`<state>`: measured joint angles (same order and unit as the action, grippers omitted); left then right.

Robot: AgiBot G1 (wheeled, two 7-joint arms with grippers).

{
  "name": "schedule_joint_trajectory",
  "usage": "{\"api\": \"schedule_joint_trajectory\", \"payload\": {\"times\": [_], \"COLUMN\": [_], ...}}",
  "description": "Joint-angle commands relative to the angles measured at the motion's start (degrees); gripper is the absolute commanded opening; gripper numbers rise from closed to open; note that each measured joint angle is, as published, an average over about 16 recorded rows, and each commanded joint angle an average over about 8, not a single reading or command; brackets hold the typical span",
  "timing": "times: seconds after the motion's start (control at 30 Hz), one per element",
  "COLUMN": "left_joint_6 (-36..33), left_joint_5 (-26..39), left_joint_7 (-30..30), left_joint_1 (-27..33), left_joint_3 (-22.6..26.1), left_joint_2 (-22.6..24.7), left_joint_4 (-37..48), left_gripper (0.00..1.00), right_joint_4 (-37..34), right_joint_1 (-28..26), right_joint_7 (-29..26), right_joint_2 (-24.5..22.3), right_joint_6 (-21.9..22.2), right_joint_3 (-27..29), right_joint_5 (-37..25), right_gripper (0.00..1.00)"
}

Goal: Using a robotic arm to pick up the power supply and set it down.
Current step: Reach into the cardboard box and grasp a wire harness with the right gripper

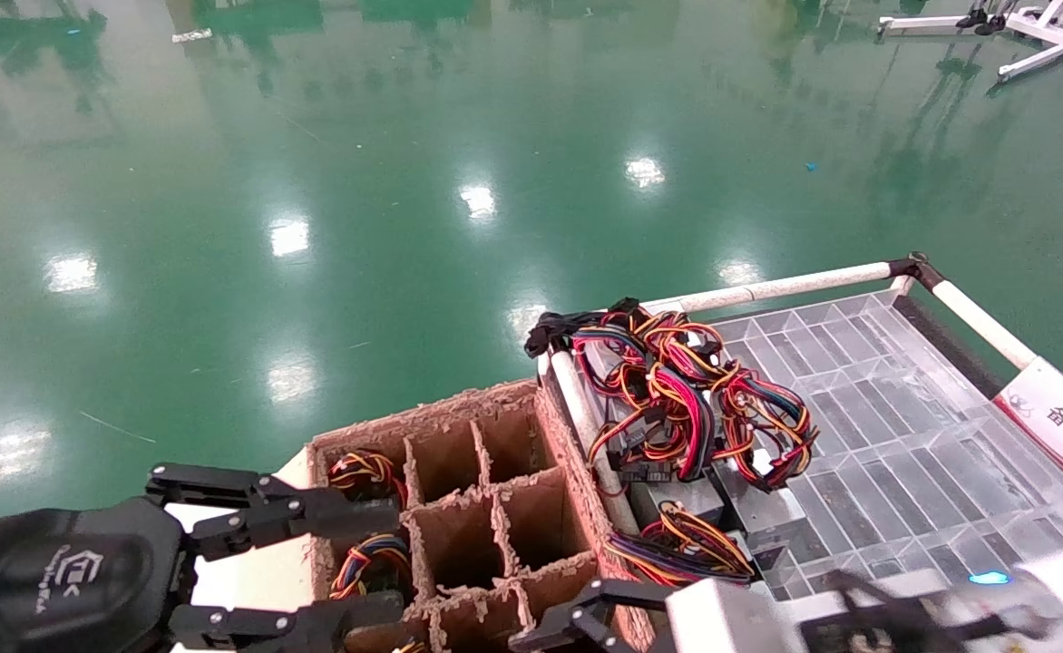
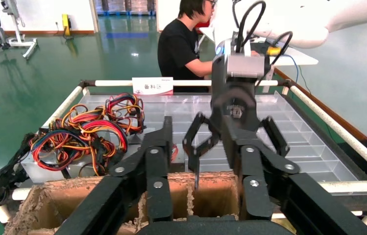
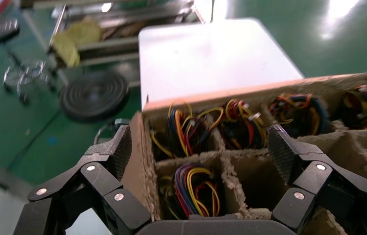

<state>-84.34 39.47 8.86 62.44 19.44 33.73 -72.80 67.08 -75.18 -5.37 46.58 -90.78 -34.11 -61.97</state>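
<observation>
Much of the right gripper [image 1: 586, 621] is cut off at the lower edge of the head view, where only one black linkage finger and a blurred silver-grey wrist box show. The left wrist view gives it whole, hanging from its white arm over the near side of the cardboard box [image 1: 423, 419] with its jaws spread wide and nothing between them. Its own wrist view agrees, with both fingers parted above the divided compartments. The power supply [image 1: 364, 472] sits in the far-left compartment of that box. Only its coil of red, yellow, orange and black wires rises above the partitions, and its grey body is hidden down inside. From the right wrist it appears as a coil [image 3: 362, 105] at the end of the far row, soft and hard to read. The next compartment toward the robot holds another bundle [image 1: 373, 558] with blue strands, partly covered by the left gripper [image 1: 377, 567]. This gripper reaches in over the box's left side, its jaws half closed and empty. Its arm is out of frame. The box rests on a white table [image 3: 210, 54], mostly hidden beneath it. Just right of the box, a clear divided tray [image 1: 903, 435] in a white tube frame carries a large tangle of wires [image 1: 668, 390] with black connectors. The tangle buries several grey metal boxes [image 1: 758, 508], so they cannot be counted. A red and white label [image 1: 1058, 426] runs off the tray's right edge. Beyond the tray a person in a black shirt [image 2: 179, 44] shows in the left wrist view.
</observation>
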Motion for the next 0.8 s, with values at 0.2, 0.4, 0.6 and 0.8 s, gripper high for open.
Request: {"api": "schedule_joint_trajectory", "payload": {"times": [0.2,0.4,0.6,0.8], "left_joint_6": [0.0,0.0,0.01,0.01], "left_joint_5": [0.0,-0.01,-0.01,-0.02], "left_joint_7": [0.0,-0.01,-0.01,-0.01], "left_joint_1": [0.0,0.0,0.01,0.01], "left_joint_3": [0.01,0.01,0.02,0.03], "left_joint_2": [0.0,-0.01,-0.01,-0.01], "left_joint_4": [0.0,0.0,0.0,0.0], "left_gripper": [0.07,0.11,0.11,0.11], "right_joint_4": [-4.65,-8.79,-12.26,-15.11], "right_joint_1": [-7.39,-12.44,-15.85,-17.4], "right_joint_7": [5.47,10.89,15.18,18.22], "right_joint_2": [4.32,7.41,9.27,10.66], "right_joint_6": [-0.41,-0.39,0.05,1.06], "right_joint_3": [-9.73,-17.4,-22.44,-24.49], "right_joint_5": [-4.68,-5.98,-5.23,-4.58], "right_gripper": [1.0,0.6,0.08,0.0]}}
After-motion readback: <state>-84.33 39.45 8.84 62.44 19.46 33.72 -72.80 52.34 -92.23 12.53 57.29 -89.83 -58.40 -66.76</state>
